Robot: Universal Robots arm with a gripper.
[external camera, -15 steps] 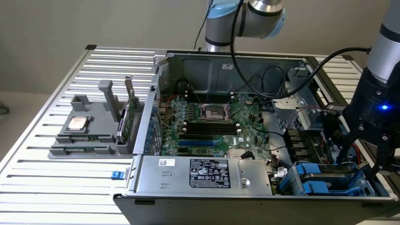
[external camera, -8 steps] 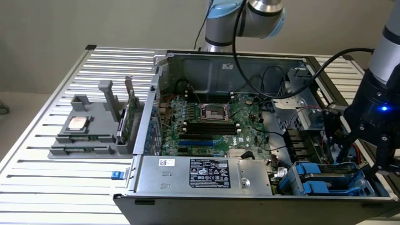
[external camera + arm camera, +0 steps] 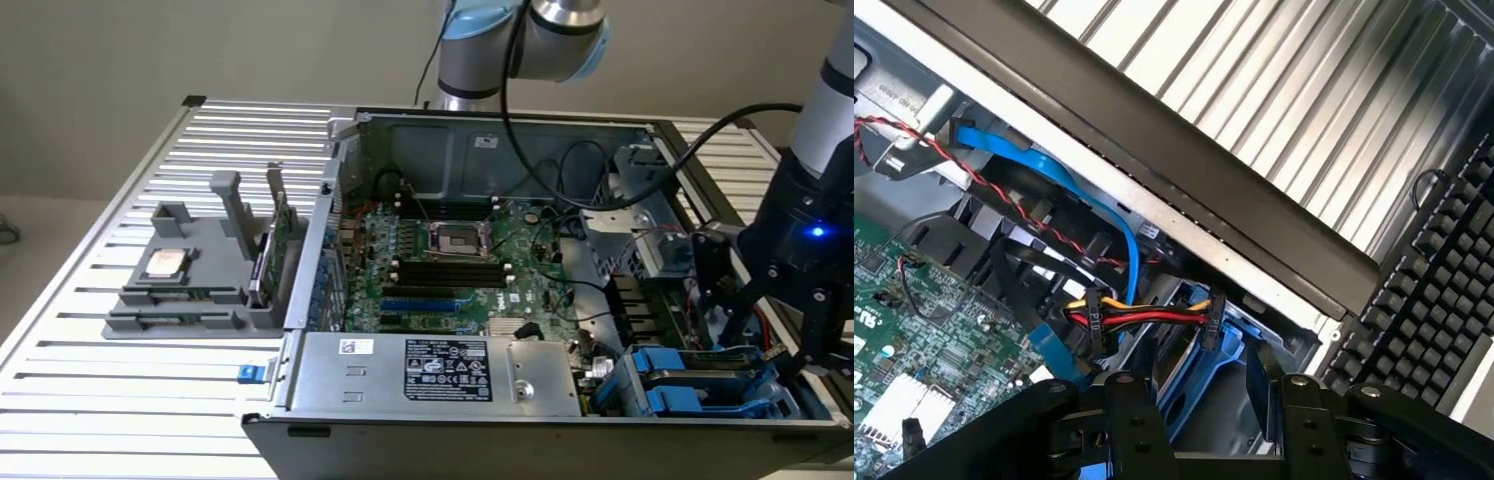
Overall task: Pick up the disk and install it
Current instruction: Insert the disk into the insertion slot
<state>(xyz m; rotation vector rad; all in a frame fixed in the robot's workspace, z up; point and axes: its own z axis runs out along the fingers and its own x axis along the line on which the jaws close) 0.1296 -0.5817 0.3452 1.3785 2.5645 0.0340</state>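
The disk [image 3: 1204, 372], in its bright blue carrier frame, lies tilted in the drive bay at the front corner of the open computer case [image 3: 400, 375], on the exterior view's right. My gripper [image 3: 1209, 388] reaches down towards that bay, one black finger on each side of the carrier, not yet shut on it. In the exterior view the gripper [image 3: 767, 345] hangs just above the blue carrier [image 3: 701, 385]. Most of the drive's body is hidden by the fingers and the bay.
Yellow, red and black power cables [image 3: 1144, 318] and a blue data cable [image 3: 1059, 172] cross right beside the bay. The case's side wall [image 3: 1254, 215] runs close by, with a keyboard [image 3: 1439, 290] beyond it. A grey fixture [image 3: 187, 300] holds a CPU chip [image 3: 166, 262] and a green card [image 3: 274, 250].
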